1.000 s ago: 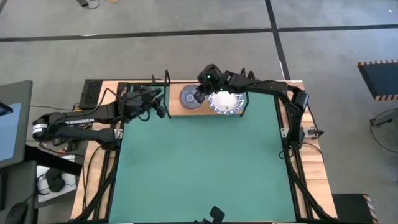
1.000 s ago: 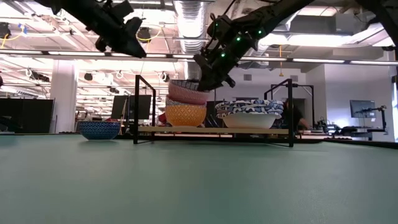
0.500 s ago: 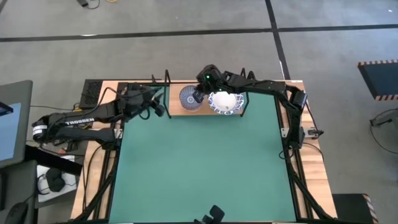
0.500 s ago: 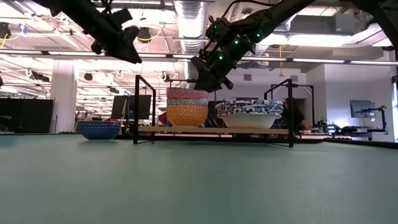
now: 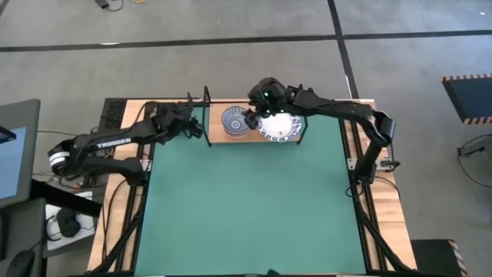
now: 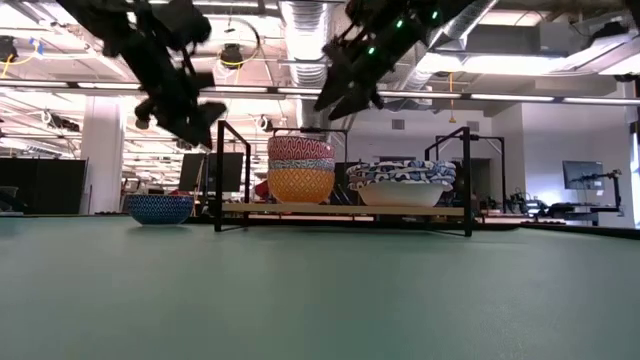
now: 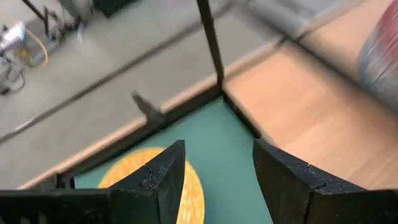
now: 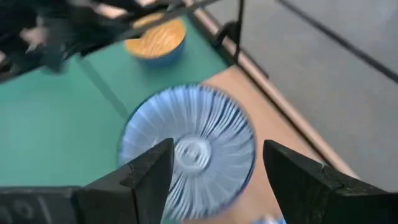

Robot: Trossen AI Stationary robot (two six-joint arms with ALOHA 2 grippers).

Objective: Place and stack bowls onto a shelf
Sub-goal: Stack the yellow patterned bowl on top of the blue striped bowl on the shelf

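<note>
The shelf (image 5: 217, 137) stands at the far edge of the green mat. On its left part is a stack: an orange-yellow bowl (image 6: 299, 185), a grey-blue patterned bowl, and on top a red bowl with a ribbed grey-blue inside. White bowls with blue lattice rims (image 6: 400, 183) are stacked to its right. My right gripper (image 6: 335, 95) hangs open above the ribbed bowl, clear of it. A blue bowl with a yellow inside (image 7: 155, 183) rests on the mat left of the shelf. My left gripper (image 7: 217, 155) is open above it.
The shelf's black wire posts (image 6: 220, 175) rise at its corners, one close to my left gripper. The green mat (image 5: 246, 200) stretches toward the near edge. Beyond the table lies the room's floor.
My right gripper has set the tilted ribbed bowl level on the grey-blue patterned bowl, let go of it and risen clear. My left gripper has come down toward the blue bowl beside the shelf.
</note>
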